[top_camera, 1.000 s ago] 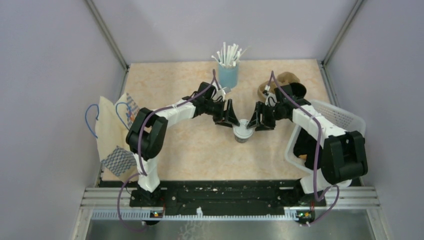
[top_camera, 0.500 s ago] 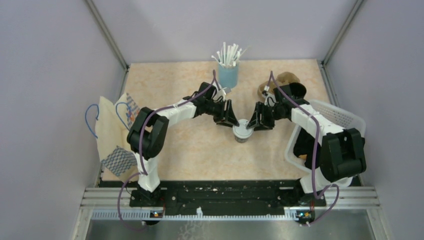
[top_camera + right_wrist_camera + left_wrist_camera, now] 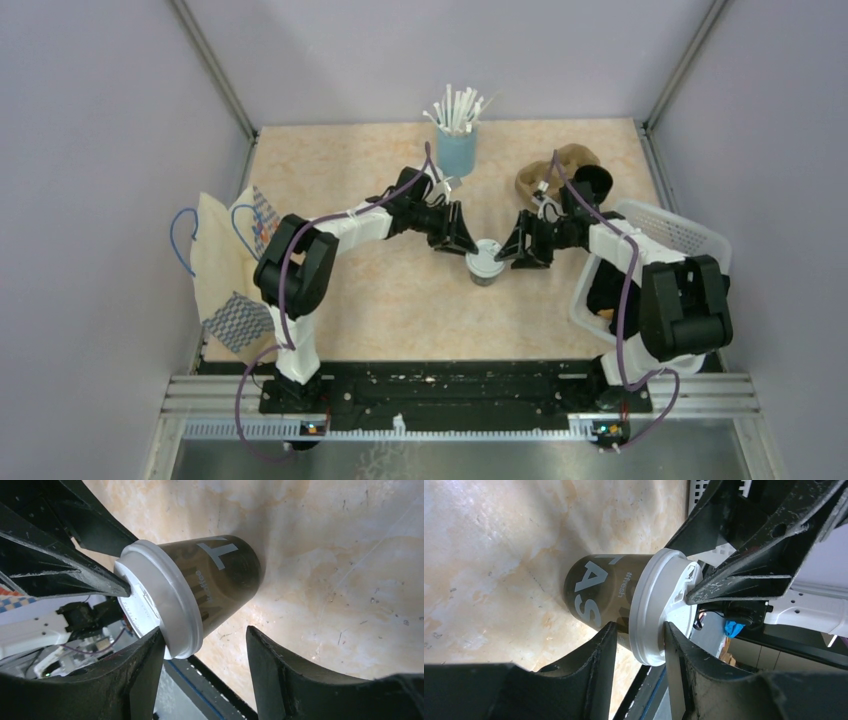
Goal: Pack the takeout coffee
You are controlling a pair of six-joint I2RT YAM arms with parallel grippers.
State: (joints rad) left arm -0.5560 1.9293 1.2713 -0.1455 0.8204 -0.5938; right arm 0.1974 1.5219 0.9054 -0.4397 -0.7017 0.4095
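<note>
The takeout coffee cup [image 3: 484, 277] stands upright mid-table, dark brown with a white lid [image 3: 485, 260] on top. In the left wrist view the cup [image 3: 594, 587] and lid [image 3: 651, 610] show sideways. My left gripper [image 3: 639, 640] [image 3: 465, 245] pinches the lid's rim, one finger on the lid's top and one under the rim against the cup wall. In the right wrist view the cup [image 3: 225, 575] and lid [image 3: 160, 610] show as well. My right gripper [image 3: 205, 645] [image 3: 508, 255] is open, with one finger against the lid's top and the other well away from the cup.
A light-blue cup of white straws [image 3: 457, 150] stands at the back. Brown paper items [image 3: 560, 170] lie at the back right. A white basket [image 3: 680, 235] sits at the right edge. A cloth bag with blue handles [image 3: 225, 260] lies at the left edge.
My right arm has lowered and drawn slightly to the right, its gripper staying at the lid. My left gripper and the cup have not moved.
</note>
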